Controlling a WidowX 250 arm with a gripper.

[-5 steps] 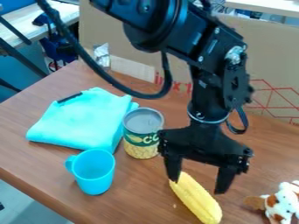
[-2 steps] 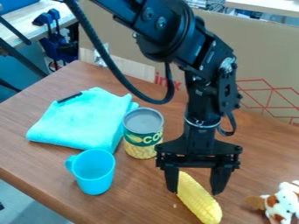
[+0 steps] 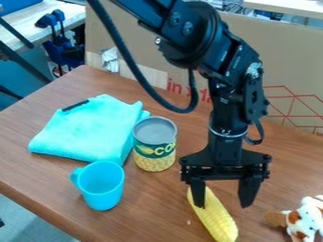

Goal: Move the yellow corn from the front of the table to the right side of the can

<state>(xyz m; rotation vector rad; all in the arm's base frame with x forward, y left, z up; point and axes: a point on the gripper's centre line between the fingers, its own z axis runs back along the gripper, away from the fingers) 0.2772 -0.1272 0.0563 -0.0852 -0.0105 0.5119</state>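
Gripper (image 3: 223,206) hangs in lower right of the frame, its two fingers released and wide apart; one finger overlaps one yellow corn cob (image 3: 218,222) at the bottom. One can (image 3: 154,145) stands near centre, one cup (image 3: 102,186) and one cloth (image 3: 88,132) at left, one spotted toy (image 3: 308,218) at lower right.

**Robotics lab or workshop, by the look of it**

A jointed black robot arm (image 3: 236,61) with a trailing cable (image 3: 126,52) and a two-fingered claw (image 3: 222,206) hangs over a wood-look bench (image 3: 157,208). A cardboard panel (image 3: 290,61) stands as a backdrop along its far edge, at twelve o'clock. Another worktop (image 3: 22,26) lies at eleven o'clock, blue-and-black hardware (image 3: 56,40) beside it; at one o'clock is a pale surface (image 3: 284,5).
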